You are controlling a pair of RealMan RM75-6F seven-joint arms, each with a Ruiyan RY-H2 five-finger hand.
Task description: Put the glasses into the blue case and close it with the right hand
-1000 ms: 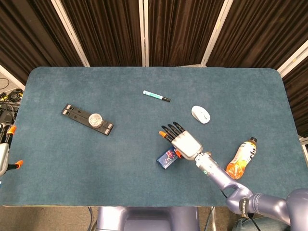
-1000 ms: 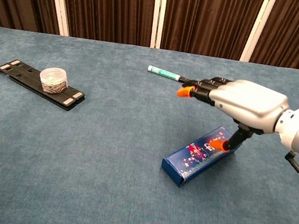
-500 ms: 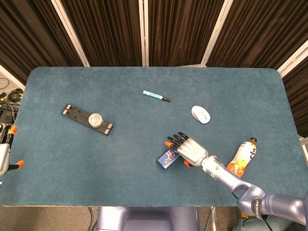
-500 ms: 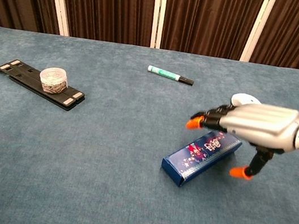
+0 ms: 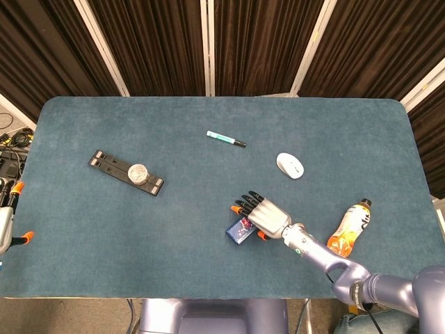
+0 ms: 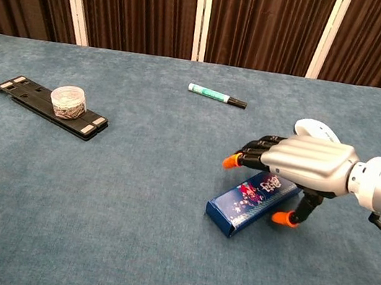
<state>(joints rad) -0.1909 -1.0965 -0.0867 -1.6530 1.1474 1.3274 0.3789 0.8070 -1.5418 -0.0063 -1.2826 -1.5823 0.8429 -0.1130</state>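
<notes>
Silver and orange-tipped, my right hand (image 6: 302,166) hangs palm down over the far end of the blue case (image 6: 252,202), fingers spread and stretched forward past its upper edge, thumb pointing down beside the case's near side. It holds nothing. Half a second ago the hand sat further to the right, with the thumb well clear of the case; now it has slid back left, so the palm covers more of the lid. A second ago it stood higher, fingers reaching toward the pen. From the head view my hand (image 5: 263,214) overlaps the right end of the case (image 5: 240,229).

The case lies closed and flat on the blue cloth table (image 6: 123,241), in the same slanted spot as before. The glasses do not show in either view, so I cannot tell where they are.

Just behind the case, beyond my knuckles, sits a white mouse (image 6: 317,129). Farther behind the case lies the green-and-black pen (image 6: 216,96). Well to the left of the case rests a black tray (image 6: 50,106) carrying a small clear jar (image 6: 68,101). To the right of the case an orange bottle (image 5: 349,228) lies on its side. None of these has shifted.

My left hand (image 5: 7,219) shows only partly at the table's left edge, and I cannot tell how its fingers lie.
</notes>
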